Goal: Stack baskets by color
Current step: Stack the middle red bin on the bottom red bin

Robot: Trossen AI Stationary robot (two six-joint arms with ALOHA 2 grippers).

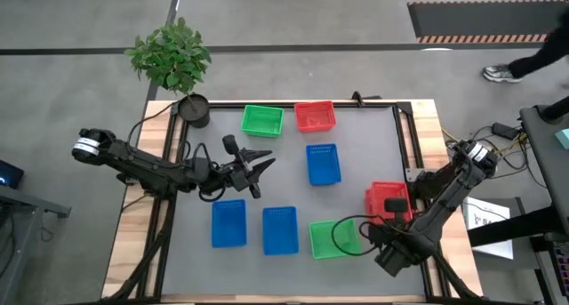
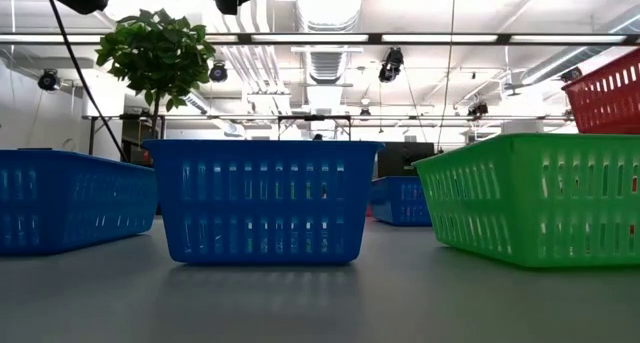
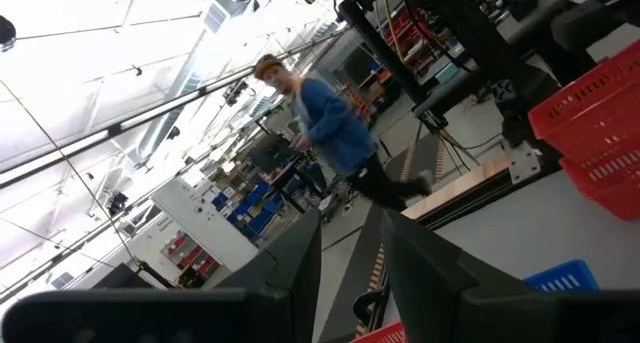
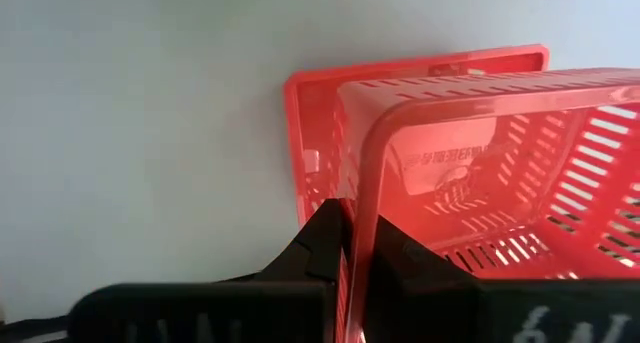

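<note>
Only my right wrist camera shows the right gripper (image 4: 362, 245) pinching a red basket (image 4: 480, 173) just over another red one (image 4: 320, 133). From above I count three blue, two green, two red. The left gripper (image 1: 260, 167) hangs released, empty.

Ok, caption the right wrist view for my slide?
Right hand pinches a red basket's wall, holding it over a second red basket.

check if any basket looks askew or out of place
One does: the red basket clamped by its rim in the right tool hangs tilted over a second red basket at the table's right edge, not yet nested.
</note>
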